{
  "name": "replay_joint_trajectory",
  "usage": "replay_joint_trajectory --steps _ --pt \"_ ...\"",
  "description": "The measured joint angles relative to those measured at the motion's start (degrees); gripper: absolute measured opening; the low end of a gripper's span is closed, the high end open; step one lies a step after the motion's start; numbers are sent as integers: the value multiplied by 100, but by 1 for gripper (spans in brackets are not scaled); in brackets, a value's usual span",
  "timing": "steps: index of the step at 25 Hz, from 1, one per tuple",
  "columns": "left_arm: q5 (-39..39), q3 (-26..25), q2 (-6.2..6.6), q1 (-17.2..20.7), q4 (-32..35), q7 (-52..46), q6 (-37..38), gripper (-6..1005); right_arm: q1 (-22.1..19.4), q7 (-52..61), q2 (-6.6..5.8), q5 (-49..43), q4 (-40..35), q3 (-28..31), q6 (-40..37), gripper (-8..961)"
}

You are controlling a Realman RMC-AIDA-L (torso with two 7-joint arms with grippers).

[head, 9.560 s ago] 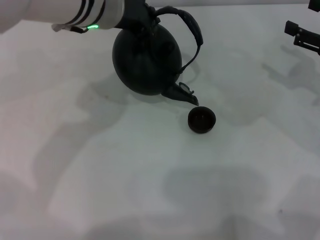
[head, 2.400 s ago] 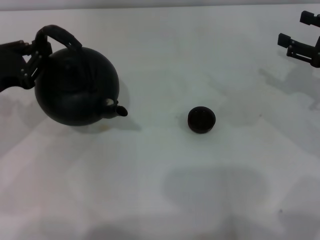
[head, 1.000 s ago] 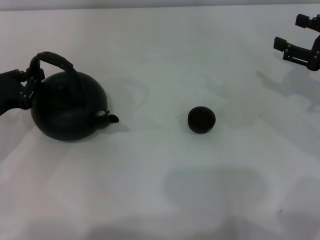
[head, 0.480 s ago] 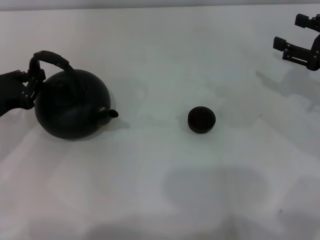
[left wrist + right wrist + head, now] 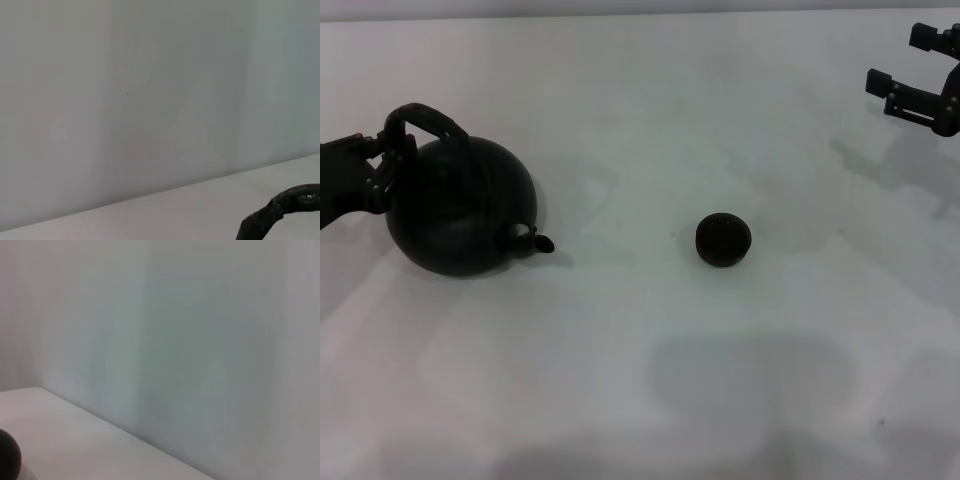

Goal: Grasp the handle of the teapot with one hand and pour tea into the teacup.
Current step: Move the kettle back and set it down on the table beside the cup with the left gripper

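Observation:
The black round teapot [image 5: 460,205] stands upright at the table's left, its stubby spout [image 5: 535,240] pointing right toward the teacup. The arched black handle [image 5: 425,120] loops over its top; a piece of it shows in the left wrist view [image 5: 280,207]. My left gripper [image 5: 388,152] reaches in from the left edge and is shut on the handle's left end. The tiny black teacup [image 5: 723,239] sits near the table's middle, well apart from the spout. My right gripper [image 5: 912,68] hangs open and empty at the far right.
The white table [image 5: 650,380] carries nothing else, only soft shadows. A pale wall [image 5: 125,100] fills both wrist views. A dark round shape [image 5: 7,457] sits at the edge of the right wrist view; I cannot tell what it is.
The teapot, earlier tilted with its spout over the teacup, has come back left and stands upright. In the last second it only shifted slightly. The right arm barely moved.

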Motion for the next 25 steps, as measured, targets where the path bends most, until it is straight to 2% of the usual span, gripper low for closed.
replay_joint_trajectory --steps 13,24,25 --pt "18 -31 -24 2 27 128 2 212 20 -14 0 0 -5 18 -33 826" --pt "-82 -30 -48 116 61 395 244 751 20 -10 -17 0 -1 42 -33 826" --pt "-183 -31 -48 181 71 457 373 755 20 -5 -25 0 13 43 -33 826"
